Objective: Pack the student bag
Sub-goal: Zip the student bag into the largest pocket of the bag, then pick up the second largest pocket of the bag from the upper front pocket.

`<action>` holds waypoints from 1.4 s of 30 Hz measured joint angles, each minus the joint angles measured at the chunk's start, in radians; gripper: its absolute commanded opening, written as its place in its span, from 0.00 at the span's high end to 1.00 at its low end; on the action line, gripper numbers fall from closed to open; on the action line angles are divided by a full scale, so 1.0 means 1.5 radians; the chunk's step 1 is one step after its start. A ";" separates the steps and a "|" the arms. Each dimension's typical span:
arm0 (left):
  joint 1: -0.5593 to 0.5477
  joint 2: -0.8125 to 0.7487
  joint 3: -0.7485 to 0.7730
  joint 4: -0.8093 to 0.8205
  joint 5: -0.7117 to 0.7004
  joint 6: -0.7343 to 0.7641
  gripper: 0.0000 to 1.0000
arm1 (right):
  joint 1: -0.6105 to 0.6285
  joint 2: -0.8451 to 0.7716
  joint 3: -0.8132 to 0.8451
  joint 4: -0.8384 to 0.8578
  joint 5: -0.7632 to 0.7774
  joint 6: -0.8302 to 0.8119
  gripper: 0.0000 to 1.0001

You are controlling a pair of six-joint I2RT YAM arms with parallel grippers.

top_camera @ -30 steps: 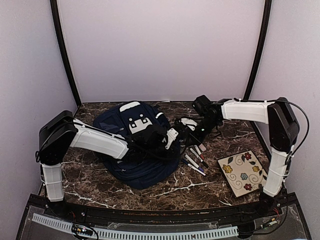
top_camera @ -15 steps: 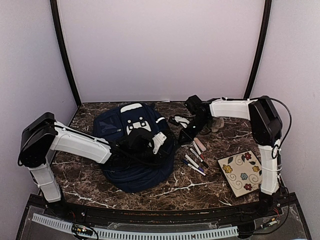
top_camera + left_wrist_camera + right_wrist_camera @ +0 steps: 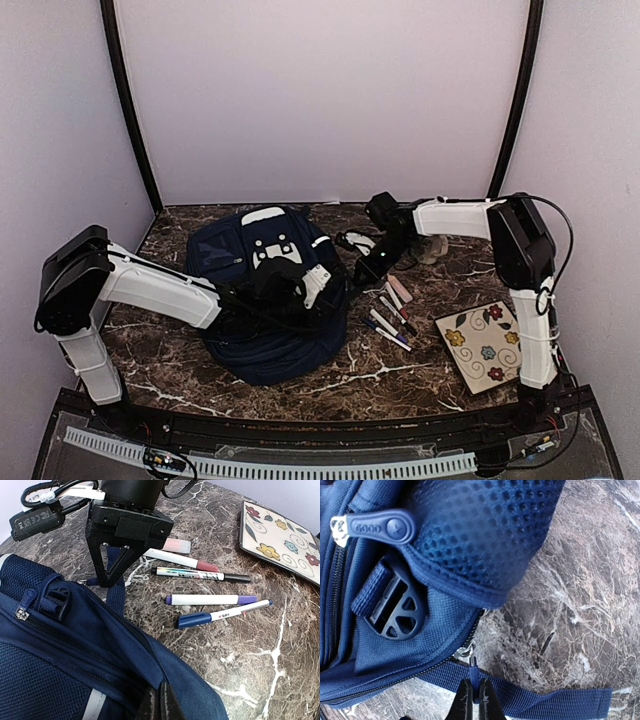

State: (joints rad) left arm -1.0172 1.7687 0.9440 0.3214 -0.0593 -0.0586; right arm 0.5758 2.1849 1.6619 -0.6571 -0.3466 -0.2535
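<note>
Navy fabric of the student bag (image 3: 75, 645) is pinched tight in your left pincer (image 3: 159, 702). Just ahead of it, your right pincer (image 3: 474, 700) grips a zip pull (image 3: 473, 672). Both have drawn leftward this past second, so the zip is probably being worked open for the pens (image 3: 210, 600) lying beyond.

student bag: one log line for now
left gripper: shut on student bag | right gripper: shut on zip pull | pens: loose on table

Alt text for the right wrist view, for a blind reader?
The right gripper pinches a small zip pull on the navy bag, beside a blue strap. A black buckle sits left; the marble table lies right.
</note>
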 measured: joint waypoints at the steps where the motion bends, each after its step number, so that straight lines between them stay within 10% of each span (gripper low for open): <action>1: 0.000 0.000 -0.002 0.003 0.000 0.000 1.00 | 0.000 0.001 0.001 0.001 0.000 0.001 1.00; 10: 0.000 -0.003 0.004 -0.019 0.004 0.014 0.68 | -0.017 -0.017 0.000 0.004 0.054 0.003 0.67; 23: -0.001 -0.134 0.057 -0.184 -0.042 0.020 0.55 | -0.039 -0.270 -0.133 0.004 0.014 -0.043 0.68; 42: 0.134 -0.267 -0.035 -0.360 -0.138 -0.026 0.51 | 0.070 -0.260 -0.163 0.005 -0.047 -0.084 0.67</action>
State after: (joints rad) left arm -0.8162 1.3682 0.8909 -0.2192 -0.2661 -0.0971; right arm 0.6815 1.7947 1.4174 -0.6498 -0.4171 -0.3798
